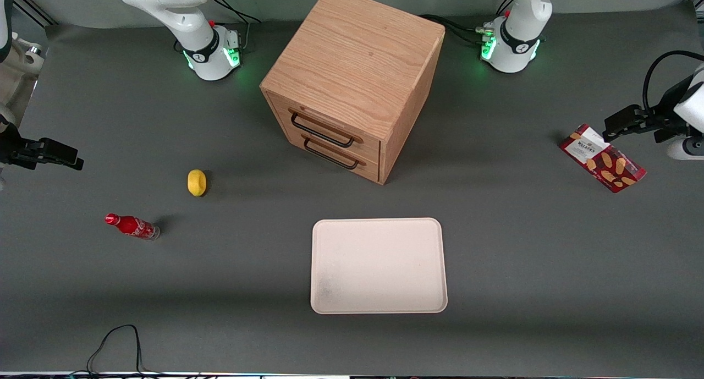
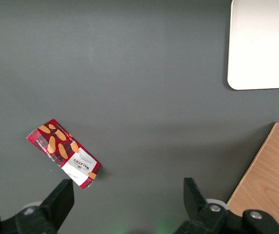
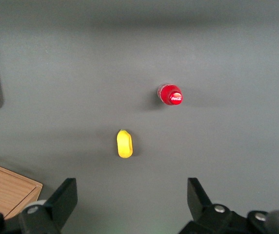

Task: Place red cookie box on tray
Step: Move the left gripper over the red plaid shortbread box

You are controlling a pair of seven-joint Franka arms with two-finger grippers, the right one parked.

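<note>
red cookie box (image 1: pixel 602 158) is the thing to move, and it is placed here against one landmark, the tray (image 1: pixel 378 265), going from the front camera outward.

the tray lies nearest the front camera, flat on the grey table (image 1: pixel 522 269), with nothing on it; as the target it sits bare, so the box could go down anywhere inside its low rim.

farther from the camera than the tray, and toward the parked arm's end, a small red soda bottle (image 1: pixel 132 226) stands upright and a yellow lemon-like thing (image 1: pixel 197 182) sits a little farther still. both are well apart from the tray and, i judge, no part of this job.

farther again, toward the working arm's end and well apart from the tray, the red cookie box lies flat, label up, skewed to the tray's edges, so it is not yet delivered.

the gripper (image 1: pixel 616 127) hangs well above the box's labelled end. in the wrist view its fingers (image 2: pixel 61 197) are spread wide with nothing between them, and the box lies off to one side of that gap, so i judge it needs centring before closing.

the wooden drawer cabinet (image 1: pixel 352 76) stands farthest from the camera, past the tray, drawers closed.
</note>
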